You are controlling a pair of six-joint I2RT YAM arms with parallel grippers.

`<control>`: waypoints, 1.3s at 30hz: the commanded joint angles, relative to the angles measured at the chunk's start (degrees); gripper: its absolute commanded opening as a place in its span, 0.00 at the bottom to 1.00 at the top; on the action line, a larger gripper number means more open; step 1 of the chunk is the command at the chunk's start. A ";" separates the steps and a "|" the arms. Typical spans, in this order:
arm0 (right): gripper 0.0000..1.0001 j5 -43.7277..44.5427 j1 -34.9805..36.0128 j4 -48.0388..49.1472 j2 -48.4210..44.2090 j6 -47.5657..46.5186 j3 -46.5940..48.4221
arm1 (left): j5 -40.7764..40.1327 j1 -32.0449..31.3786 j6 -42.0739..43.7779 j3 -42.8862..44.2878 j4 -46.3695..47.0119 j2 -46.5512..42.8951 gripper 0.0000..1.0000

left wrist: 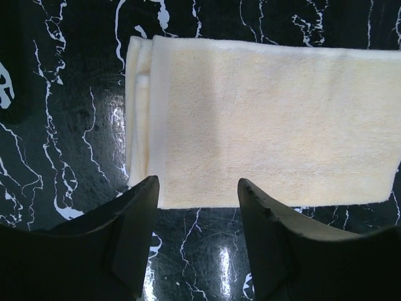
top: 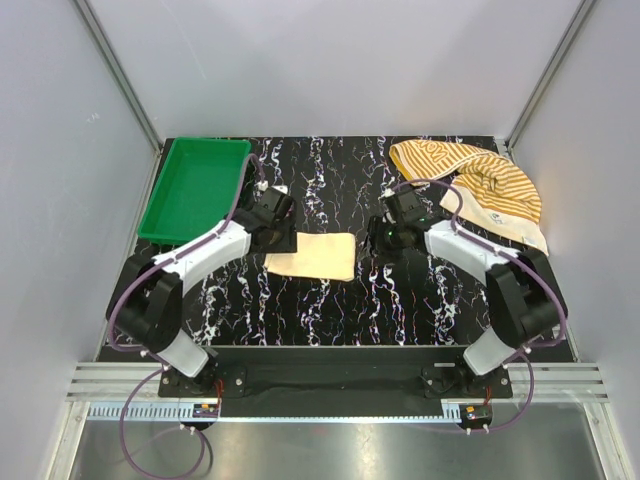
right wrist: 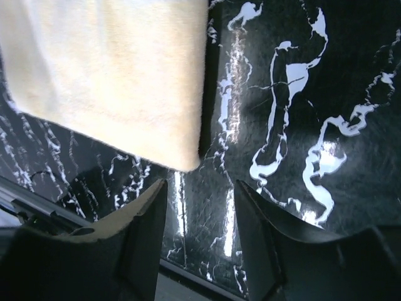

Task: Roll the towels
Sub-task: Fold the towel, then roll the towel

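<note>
Towels: yellow towel (top: 312, 254) flat just right of tray (top: 195, 185), laid out for rolling; striped towel (top: 505, 190) heaped far right of tray. Left gripper (left wrist: 197, 188), right gripper (right wrist: 200, 188) parted, empty, flanking yellow towel.

Soft cloth towel (left wrist: 269, 119) — glossy table (left wrist: 62, 138)

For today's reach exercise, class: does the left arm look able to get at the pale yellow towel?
Probably yes. The left tool hangs open just at the edge of the pale yellow towel, which lies flat, and nothing stands between them.
</note>
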 commanded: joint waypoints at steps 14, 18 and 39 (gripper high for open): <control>0.52 -6.33 0.11 13.35 11.83 3.78 -1.83 | -5.73 -7.64 -0.79 -1.04 -3.10 -7.41 0.60; 0.52 -7.47 0.19 15.45 13.67 4.57 -1.83 | -5.91 -10.19 -1.85 -0.96 -2.48 -5.73 0.60; 0.21 -9.76 0.19 18.10 14.91 5.54 -5.70 | -14.78 -28.21 -0.98 8.09 2.44 7.62 0.62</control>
